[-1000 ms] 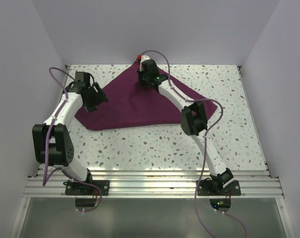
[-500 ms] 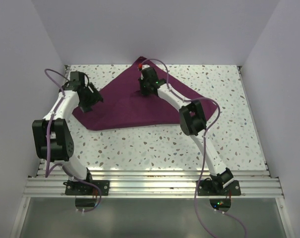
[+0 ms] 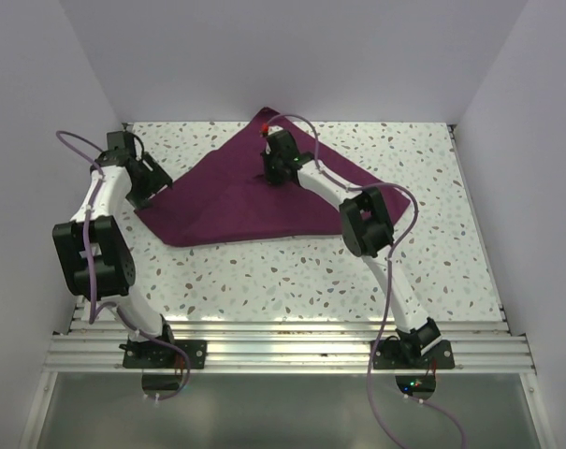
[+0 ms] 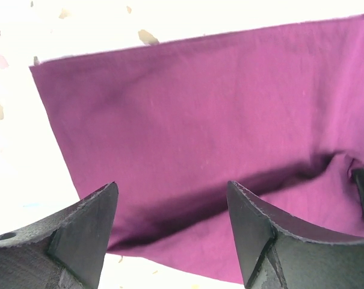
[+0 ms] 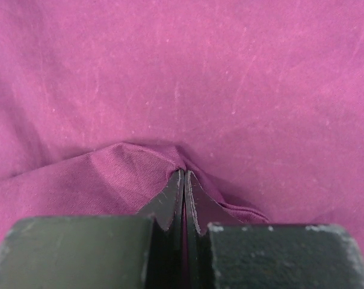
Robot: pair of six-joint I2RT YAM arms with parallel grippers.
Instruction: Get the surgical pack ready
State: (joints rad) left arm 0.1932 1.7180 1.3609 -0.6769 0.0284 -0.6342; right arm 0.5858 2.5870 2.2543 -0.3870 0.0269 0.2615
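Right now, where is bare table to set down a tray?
The widest free patch of table lies between the purple cloth and the near rail. Another lies right of the right arm. The far middle is crowded: the right pincer pinches the cloth there.

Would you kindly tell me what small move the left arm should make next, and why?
Probably lower the left tool onto the left edge of the cloth and close. Its jaws stand open above that edge, holding nothing, while the right tool is shut on a raised fold farther back; a second grip would likely let both arms move the cloth together.
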